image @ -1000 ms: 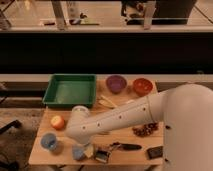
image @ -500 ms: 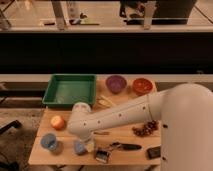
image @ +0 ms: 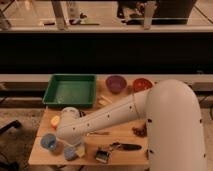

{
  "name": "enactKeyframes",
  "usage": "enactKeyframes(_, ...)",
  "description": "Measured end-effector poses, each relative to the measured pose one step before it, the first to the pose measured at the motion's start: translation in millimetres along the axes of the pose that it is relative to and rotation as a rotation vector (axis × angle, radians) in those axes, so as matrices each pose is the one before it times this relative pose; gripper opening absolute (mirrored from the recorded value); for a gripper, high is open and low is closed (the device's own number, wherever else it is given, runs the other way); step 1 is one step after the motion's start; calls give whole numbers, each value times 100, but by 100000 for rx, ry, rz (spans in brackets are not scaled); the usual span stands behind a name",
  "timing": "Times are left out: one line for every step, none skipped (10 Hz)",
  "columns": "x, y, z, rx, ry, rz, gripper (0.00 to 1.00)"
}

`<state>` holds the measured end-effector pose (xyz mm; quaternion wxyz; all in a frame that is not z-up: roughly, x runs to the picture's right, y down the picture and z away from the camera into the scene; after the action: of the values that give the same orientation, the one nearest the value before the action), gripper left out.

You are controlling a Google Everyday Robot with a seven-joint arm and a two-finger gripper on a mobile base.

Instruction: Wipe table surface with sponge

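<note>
The sponge, a small blue block with a yellowish side, lies on the light-brown table surface near the front left edge. My white arm reaches from the right across the table, and its end bends down over the sponge. The gripper is right at the sponge, mostly hidden under the arm's end. It most likely holds the sponge.
A blue cup stands just left of the sponge. A brush with a black handle lies to its right. An orange fruit, a green tray, a purple bowl and a red-orange bowl sit farther back.
The arm's end has moved a little left and toward the table's front edge. The sponge under it has shifted slightly left. The other objects have stayed put.
</note>
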<state>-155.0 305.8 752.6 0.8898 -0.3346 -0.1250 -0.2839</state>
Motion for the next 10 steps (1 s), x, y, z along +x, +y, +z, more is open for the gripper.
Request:
enactKeyframes(-505, 532, -94, -871, -592, -1711, 22)
enactKeyframes(-274, 653, -219, -1018, -279, -1066, 22)
enactKeyframes(603, 596, -356, -553, 959, 75, 22)
enactKeyframes(636, 488, -297, -479, 992, 591, 22)
enactKeyframes(710, 451, -249, -439, 1286, 648, 22)
enactKeyframes(704, 125, -63, -272, 1112, 1113, 22)
enactKeyframes(733, -232, 48, -107, 1314, 1297, 22)
enactKeyframes(460, -368, 298, -301, 1047, 1118, 22)
enactKeyframes(318, -527, 326, 102, 869, 805, 22)
enactKeyframes(-98, -703, 124, 474, 310, 338, 22)
